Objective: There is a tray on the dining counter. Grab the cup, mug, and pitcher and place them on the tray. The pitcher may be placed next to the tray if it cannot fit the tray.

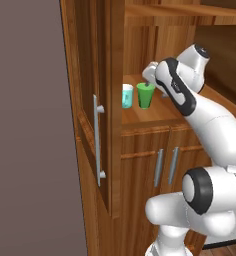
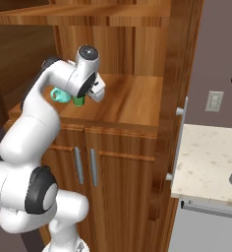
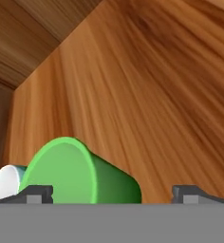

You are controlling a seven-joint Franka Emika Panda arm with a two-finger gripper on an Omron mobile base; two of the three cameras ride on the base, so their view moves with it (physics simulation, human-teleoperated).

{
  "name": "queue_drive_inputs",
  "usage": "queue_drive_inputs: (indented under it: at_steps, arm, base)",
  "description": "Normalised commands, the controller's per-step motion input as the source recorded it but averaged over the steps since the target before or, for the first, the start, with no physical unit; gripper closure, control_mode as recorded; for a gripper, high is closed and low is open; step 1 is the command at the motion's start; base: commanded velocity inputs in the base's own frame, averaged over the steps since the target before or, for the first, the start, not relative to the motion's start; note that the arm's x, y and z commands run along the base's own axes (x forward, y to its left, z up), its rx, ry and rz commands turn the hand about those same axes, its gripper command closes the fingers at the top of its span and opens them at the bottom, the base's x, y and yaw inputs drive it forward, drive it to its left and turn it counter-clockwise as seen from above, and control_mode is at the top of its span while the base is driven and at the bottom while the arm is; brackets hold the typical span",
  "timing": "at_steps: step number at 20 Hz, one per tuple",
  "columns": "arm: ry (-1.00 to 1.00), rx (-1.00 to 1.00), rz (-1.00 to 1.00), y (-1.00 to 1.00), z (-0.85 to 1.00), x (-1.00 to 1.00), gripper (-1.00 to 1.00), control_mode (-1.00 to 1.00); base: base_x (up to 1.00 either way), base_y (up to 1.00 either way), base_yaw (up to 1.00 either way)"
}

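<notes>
The small plain green handle-less cup (image 1: 146, 95) stands upright on the wooden cabinet ledge (image 2: 128, 101), with the pale teal mug (image 1: 127, 95) just beside it. The tool (image 3: 113, 192) has its jaws spread wide at the cup, one tip overlapping it, apparently lined up to straddle it for a grasp.

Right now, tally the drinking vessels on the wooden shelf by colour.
Green cup: 1
Pale teal mug: 1
Total: 2, both standing on the wooden shelf, by the open gripper.
</notes>
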Motion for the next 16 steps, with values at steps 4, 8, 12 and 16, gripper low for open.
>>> queue_drive_inputs:
  at_steps: [4, 8, 12, 16]
  arm:
    - [0.0, 0.0, 0.0, 0.0, -0.14, 0.18, -1.0, -1.0]
    - [0.0, 0.0, 0.0, 0.0, -0.16, 0.21, -1.0, -1.0]
    - [0.0, 0.0, 0.0, 0.0, -0.17, 0.09, -1.0, -1.0]
    - [0.0, 0.0, 0.0, 0.0, -0.21, 0.01, -1.0, -1.0]
  base:
    - [0.0, 0.0, 0.0]
    - [0.0, 0.0, 0.0]
    - [0.0, 0.0, 0.0]
    - [0.0, 0.0, 0.0]
